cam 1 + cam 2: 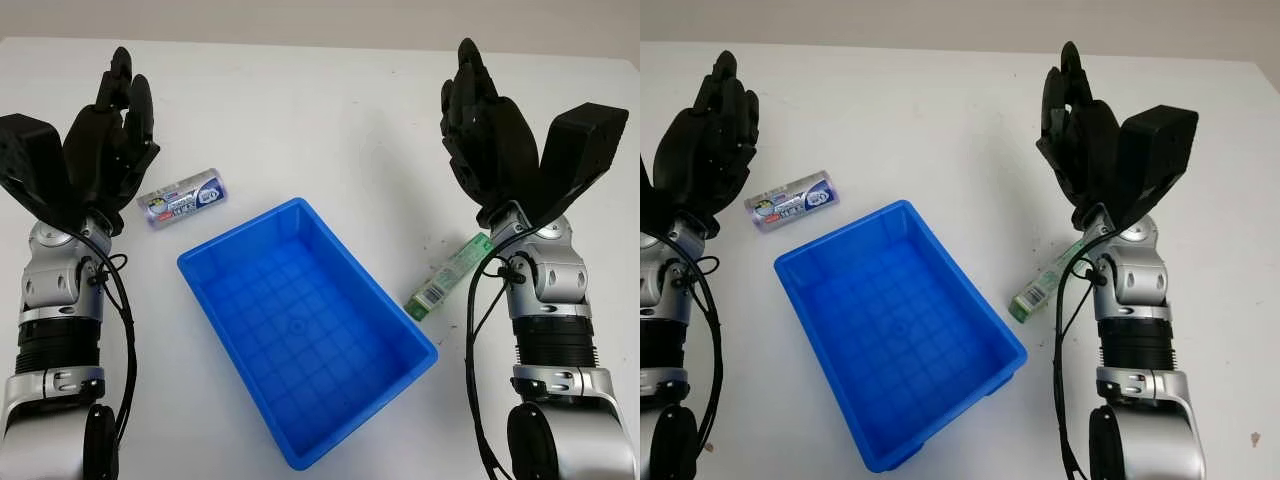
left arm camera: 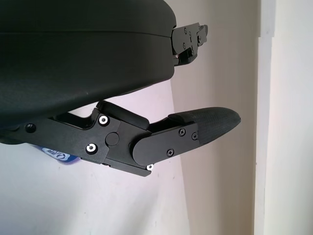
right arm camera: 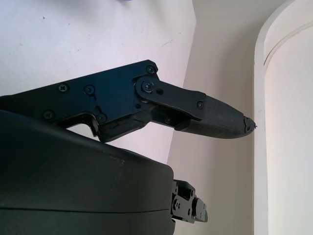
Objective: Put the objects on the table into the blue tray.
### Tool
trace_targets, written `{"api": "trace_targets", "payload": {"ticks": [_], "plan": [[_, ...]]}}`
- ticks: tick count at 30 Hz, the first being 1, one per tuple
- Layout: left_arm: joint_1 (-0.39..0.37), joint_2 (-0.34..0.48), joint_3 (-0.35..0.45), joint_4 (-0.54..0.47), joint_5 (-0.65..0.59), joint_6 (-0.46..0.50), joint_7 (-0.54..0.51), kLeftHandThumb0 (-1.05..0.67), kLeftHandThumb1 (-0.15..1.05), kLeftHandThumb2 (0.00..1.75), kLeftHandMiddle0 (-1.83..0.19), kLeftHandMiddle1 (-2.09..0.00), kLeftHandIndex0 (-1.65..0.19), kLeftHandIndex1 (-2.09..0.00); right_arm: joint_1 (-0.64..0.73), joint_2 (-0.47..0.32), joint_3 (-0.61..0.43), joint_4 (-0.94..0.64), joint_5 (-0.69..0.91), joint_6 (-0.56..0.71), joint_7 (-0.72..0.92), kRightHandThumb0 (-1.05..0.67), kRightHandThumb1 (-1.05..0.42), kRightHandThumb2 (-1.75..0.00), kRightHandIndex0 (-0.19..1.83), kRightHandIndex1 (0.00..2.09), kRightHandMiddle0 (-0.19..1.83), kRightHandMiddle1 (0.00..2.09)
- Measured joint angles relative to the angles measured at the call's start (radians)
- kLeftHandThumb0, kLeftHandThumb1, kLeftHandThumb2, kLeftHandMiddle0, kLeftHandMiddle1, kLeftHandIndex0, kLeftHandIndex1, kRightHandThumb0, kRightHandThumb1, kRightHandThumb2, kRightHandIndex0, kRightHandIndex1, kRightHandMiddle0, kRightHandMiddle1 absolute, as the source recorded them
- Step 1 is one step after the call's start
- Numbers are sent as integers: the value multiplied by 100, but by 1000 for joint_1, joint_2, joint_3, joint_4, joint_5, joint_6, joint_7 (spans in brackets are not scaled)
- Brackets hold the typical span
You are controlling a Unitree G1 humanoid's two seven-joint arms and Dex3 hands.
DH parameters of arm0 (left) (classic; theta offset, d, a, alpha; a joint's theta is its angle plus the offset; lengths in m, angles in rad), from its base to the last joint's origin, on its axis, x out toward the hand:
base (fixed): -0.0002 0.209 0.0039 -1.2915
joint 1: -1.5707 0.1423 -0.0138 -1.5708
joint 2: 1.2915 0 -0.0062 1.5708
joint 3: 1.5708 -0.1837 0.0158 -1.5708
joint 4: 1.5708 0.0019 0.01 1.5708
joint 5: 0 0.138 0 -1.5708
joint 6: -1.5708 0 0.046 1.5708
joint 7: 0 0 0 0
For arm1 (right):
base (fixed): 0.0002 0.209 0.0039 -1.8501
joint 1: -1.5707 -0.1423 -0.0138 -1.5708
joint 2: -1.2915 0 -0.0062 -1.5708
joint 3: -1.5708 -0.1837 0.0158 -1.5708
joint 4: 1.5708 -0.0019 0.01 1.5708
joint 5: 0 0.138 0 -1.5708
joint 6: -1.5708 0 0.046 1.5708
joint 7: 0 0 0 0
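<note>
The left hand's glossy black shell spans the frame, with one textured, rubber-tipped black finger reaching out over the white table. Beneath the knuckle, a sliver of the blue-and-white printed wrapper peeks out. The hand is open, holding nothing.

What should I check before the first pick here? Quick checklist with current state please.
1. Blue tray holds nothing yet, ready to receive: ok.
2. Left hand open, holding nothing, raised beside the purple-labelled roll: ok.
3. Right hand open, holding nothing, raised above the far end of the green tube: ok.
4. Roll lies free on the white table, apart from the tray's far corner: ok.
5. Green tube fully exposed for a grasp: not ok, its far end is hidden behind the right wrist.
6. Tube's near end clear of the tray wall: ok.
</note>
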Motion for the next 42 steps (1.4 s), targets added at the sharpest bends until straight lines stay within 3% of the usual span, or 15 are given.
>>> {"api": "trace_targets", "payload": {"ticks": [6,12,13,14,15,17,19,20,24,30,35,42], "plan": [[5,-1,-1,6,0,33,5,-68,105,68,19,0,19,0,-12,-14,6,38,-7,10,34,-81,-105,-70,-19,0,-19,0],[-13,-3,-21,59,10,34,7,-71,105,66,19,0,19,0,-19,-112,7,48,-14,37,126,-72,-105,-54,-12,4,-14,3],[-14,-4,-23,64,11,30,7,-71,105,66,19,0,19,0,-16,-135,9,26,-29,41,133,-69,-104,-38,1,11,-1,13],[-14,-6,-25,65,11,26,6,-72,105,66,19,0,19,0,-10,-168,17,-5,-65,37,139,-66,-104,-23,17,19,5,37],[-14,-7,-25,65,11,23,6,-72,105,66,19,0,19,0,-5,-212,29,-40,-106,20,152,-63,-103,-15,24,22,4,55],[-12,-7,-25,60,11,22,5,-71,105,67,19,0,19,0,0,-303,43,-111,-162,2,197,-55,-93,-5,34,27,7,71],[-8,-7,-25,42,10,23,5,-71,105,67,19,0,19,0,5,-380,47,-168,-187,-3,255,-50,-87,-4,37,29,10,68],[-6,-8,-25,33,10,24,5,-71,105,67,19,0,19,0,12,-411,50,-189,-205,-19,281,-47,-83,-4,41,28,21,56],[-3,-4,-23,26,7,29,-7,-72,105,66,19,0,19,0,83,-529,73,-231,-270,-205,388,-42,-76,-5,47,26,36,39],[-2,1,-21,25,7,40,-13,-71,105,66,19,0,19,0,217,-653,112,-334,-414,-366,470,-43,-81,-6,39,12,43,12],[-3,1,-21,25,7,44,-19,-72,105,65,19,0,19,0,284,-713,148,-429,-501,-404,534,-34,-83,-6,35,8,39,7],[-4,2,-22,27,10,45,-18,-71,105,65,19,0,19,0,345,-715,177,-437,-530,-490,526,-37,-84,-6,36,8,39,6]]}}
